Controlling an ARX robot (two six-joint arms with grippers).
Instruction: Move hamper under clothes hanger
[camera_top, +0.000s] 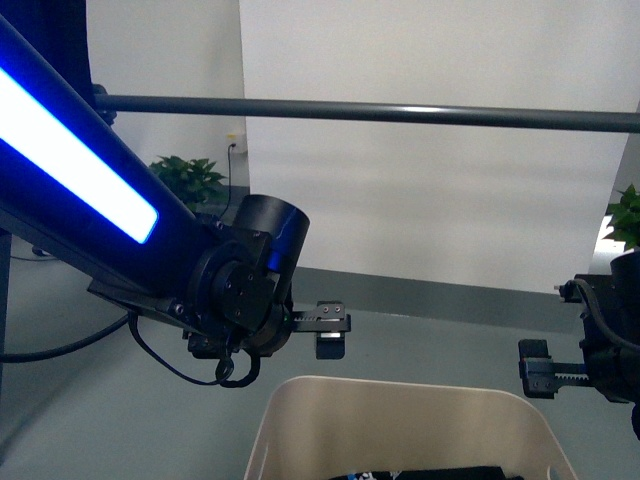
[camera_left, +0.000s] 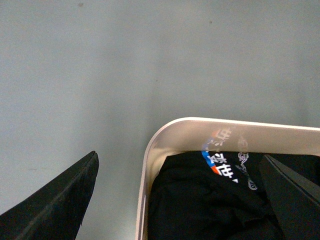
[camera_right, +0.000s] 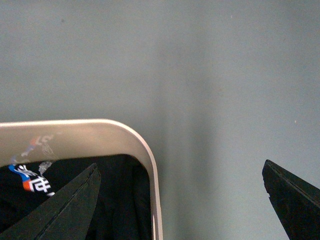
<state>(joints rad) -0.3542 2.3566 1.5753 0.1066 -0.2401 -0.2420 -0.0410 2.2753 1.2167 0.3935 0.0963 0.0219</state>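
The beige hamper (camera_top: 400, 405) stands at the bottom of the front view, below the dark grey horizontal bar of the clothes hanger (camera_top: 380, 112). A black T-shirt (camera_left: 210, 205) with a printed logo lies inside it. My left gripper (camera_top: 332, 335) is open and hovers above the hamper's left corner; in the left wrist view its fingers straddle the hamper's rim (camera_left: 150, 165). My right gripper (camera_top: 535, 370) is open above the hamper's right corner; in the right wrist view its fingers straddle the rim (camera_right: 147, 155).
A grey floor (camera_left: 125, 65) surrounds the hamper. A white wall panel (camera_top: 430, 200) stands behind, with potted plants at left (camera_top: 185, 180) and at the right edge (camera_top: 625, 220). A black cable (camera_top: 60, 350) trails on the floor at left.
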